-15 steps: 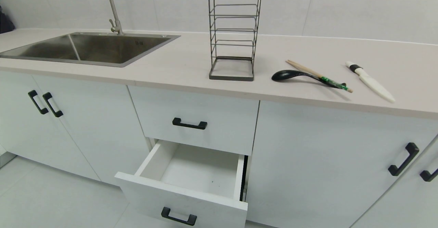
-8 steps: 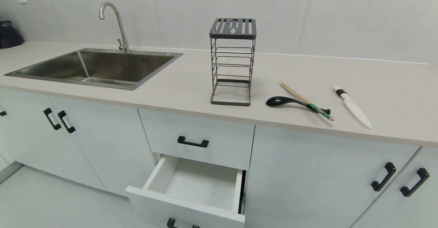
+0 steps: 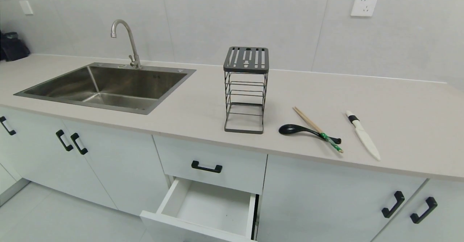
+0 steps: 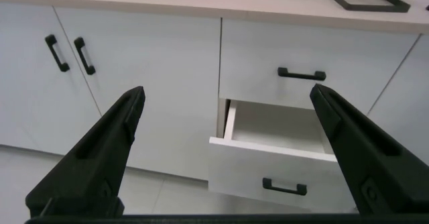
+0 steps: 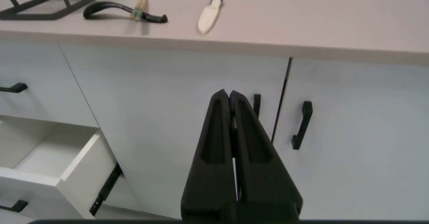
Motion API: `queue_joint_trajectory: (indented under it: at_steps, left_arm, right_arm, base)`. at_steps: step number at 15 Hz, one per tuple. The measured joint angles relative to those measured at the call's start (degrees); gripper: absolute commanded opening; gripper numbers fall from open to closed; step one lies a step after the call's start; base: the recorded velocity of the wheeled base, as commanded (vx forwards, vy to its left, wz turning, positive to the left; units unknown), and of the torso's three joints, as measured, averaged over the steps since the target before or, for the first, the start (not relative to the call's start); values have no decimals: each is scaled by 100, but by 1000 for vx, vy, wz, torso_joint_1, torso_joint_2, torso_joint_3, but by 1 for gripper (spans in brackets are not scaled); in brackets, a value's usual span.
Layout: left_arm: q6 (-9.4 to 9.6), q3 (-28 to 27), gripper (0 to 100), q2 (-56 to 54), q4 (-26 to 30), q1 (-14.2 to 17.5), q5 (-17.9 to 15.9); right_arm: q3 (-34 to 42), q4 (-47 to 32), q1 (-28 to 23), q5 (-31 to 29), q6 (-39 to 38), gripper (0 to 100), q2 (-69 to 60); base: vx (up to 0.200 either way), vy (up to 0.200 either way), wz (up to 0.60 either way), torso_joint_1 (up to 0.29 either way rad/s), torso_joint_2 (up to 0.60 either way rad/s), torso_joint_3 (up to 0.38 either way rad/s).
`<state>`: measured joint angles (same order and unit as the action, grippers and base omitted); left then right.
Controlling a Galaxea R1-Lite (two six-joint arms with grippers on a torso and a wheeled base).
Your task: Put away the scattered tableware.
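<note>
Right wrist view shows right claw (image 5: 230, 95) closed.

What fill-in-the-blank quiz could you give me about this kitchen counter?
The chopsticks lie across the handle of the black ____.
Below the counter, the lower drawer stands ____.
The left tool is open; the right tool is ____.
Missing words: spoon, open, shut.

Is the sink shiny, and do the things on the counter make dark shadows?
Head view: the sink gleams with soft streaks, no harsh glare; the spoon and rack cast only faint shadows, so the light looks even. Right wrist view: deep shade fills the gap beside the open drawer.
</note>
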<state>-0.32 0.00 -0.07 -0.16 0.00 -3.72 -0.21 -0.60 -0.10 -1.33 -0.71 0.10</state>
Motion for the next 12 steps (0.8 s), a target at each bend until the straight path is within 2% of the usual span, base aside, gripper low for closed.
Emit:
queue_joint_trajectory:
  at_steps: [2,8,12]
  left_arm:
    - [-6,0,100,0,5,0,9]
    - [7,0,100,0,9,-2,-11]
    - [7,0,100,0,13,-7,-16]
  right_arm:
    - [0,0,-6,2,0,0,0]
    - [2,-2,-1,2,0,0,0]
    - [0,5,0,0,0,0,0]
  base:
    - [0,-200,0,41,-90,-51]
    - [0,0,0,0,0,0]
    - [0,0,600,55,-112,-57]
